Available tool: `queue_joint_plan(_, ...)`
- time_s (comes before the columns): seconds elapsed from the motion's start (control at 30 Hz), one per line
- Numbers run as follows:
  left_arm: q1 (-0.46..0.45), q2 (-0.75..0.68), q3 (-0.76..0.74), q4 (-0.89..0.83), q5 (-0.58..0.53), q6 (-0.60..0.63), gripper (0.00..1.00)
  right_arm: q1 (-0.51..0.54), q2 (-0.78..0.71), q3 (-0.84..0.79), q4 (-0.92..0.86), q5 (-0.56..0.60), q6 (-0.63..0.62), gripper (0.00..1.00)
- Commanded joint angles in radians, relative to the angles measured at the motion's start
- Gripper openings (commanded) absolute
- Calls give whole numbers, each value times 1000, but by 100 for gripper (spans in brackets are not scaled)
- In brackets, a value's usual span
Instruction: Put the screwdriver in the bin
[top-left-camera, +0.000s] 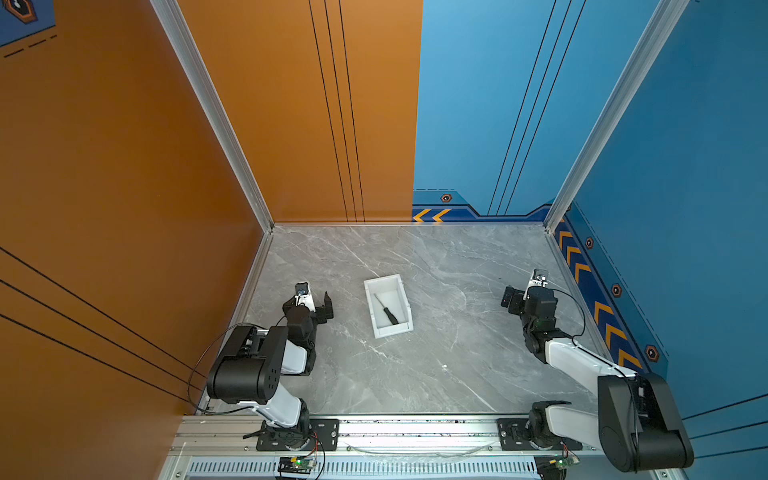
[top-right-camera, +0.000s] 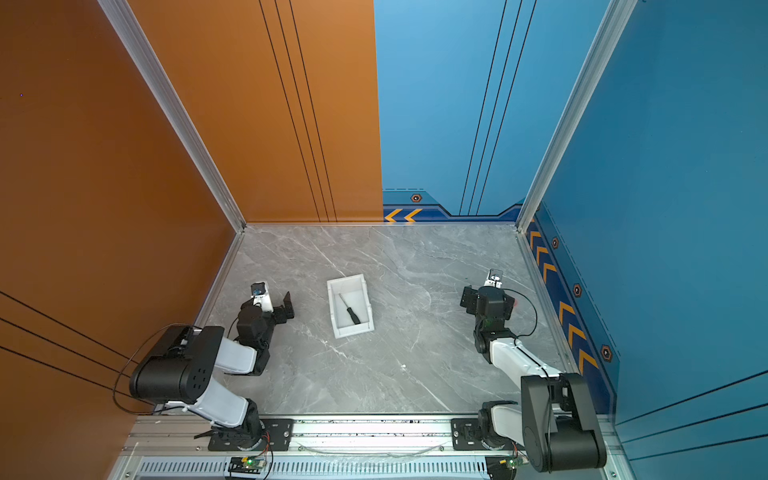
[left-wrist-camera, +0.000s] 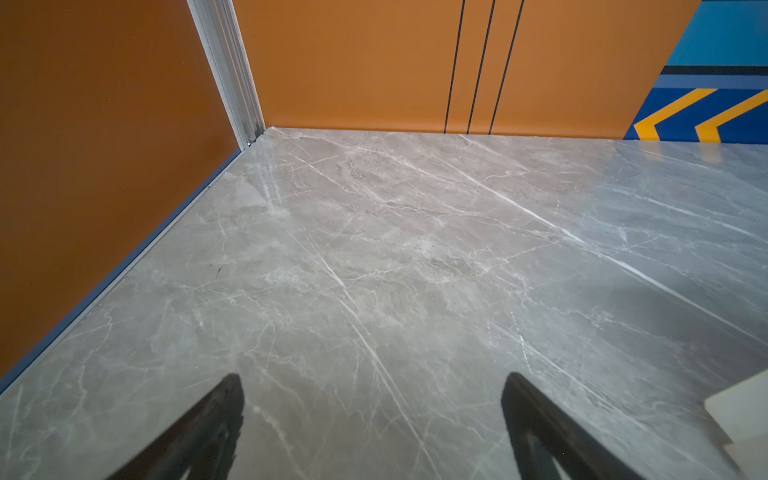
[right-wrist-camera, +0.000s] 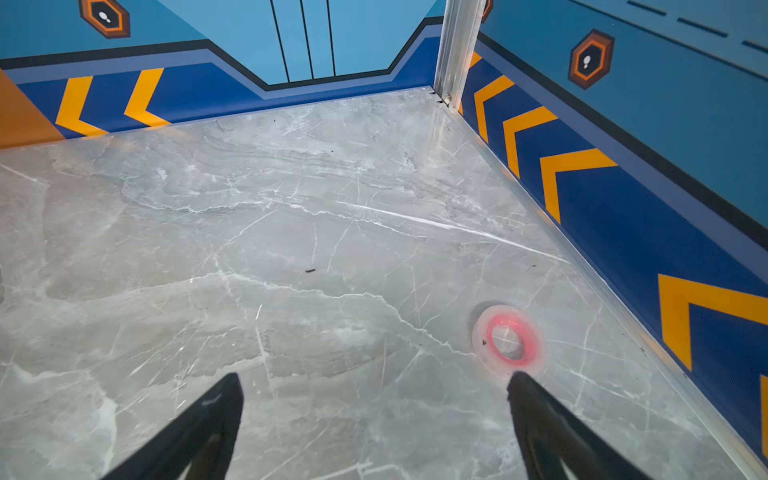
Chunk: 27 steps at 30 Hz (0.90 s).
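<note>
Left gripper: the jaws are spread wide and nothing is held. Only bare table is seen ahead of them.
Right gripper: the jaws are spread wide and empty. A pale ring with a pink glow is seen just past one fingertip.
Bin: it is set between both grippers, nearer the left, and is touched by neither.
Screwdriver: it is laid diagonally inside the bin.
</note>
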Motion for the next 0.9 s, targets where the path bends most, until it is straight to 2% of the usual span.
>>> queue_joint_plan(0.0, 2, -6, 33, -10, -23, 21, 98, -35, 77, -49, 260, -74, -10, 100)
queue_joint_plan(0.07, 4, -12, 49, -48, -18, 19, 98, -46, 92, -23, 220, -98, -11, 100)
queue_joint_plan(0.17, 8, -17, 85, -126, 5, 19, 98, -67, 187, -32, 345, -171, -22, 100)
queue_joint_plan(0.23, 11, -21, 101, -158, 13, 19, 98, -58, 231, 0, 327, -217, -53, 100)
queue_joint_plan(0.33, 13, -19, 105, -166, 24, 23, 98, -24, 245, 28, 286, -177, -83, 100)
queue_joint_plan(0.53, 5, -19, 155, -259, 57, 40, 98, -2, 276, -26, 417, -116, -92, 100)
queue_joint_plan(0.87, 0, -19, 156, -261, 57, 45, 98, 2, 275, -23, 411, -122, -96, 100)
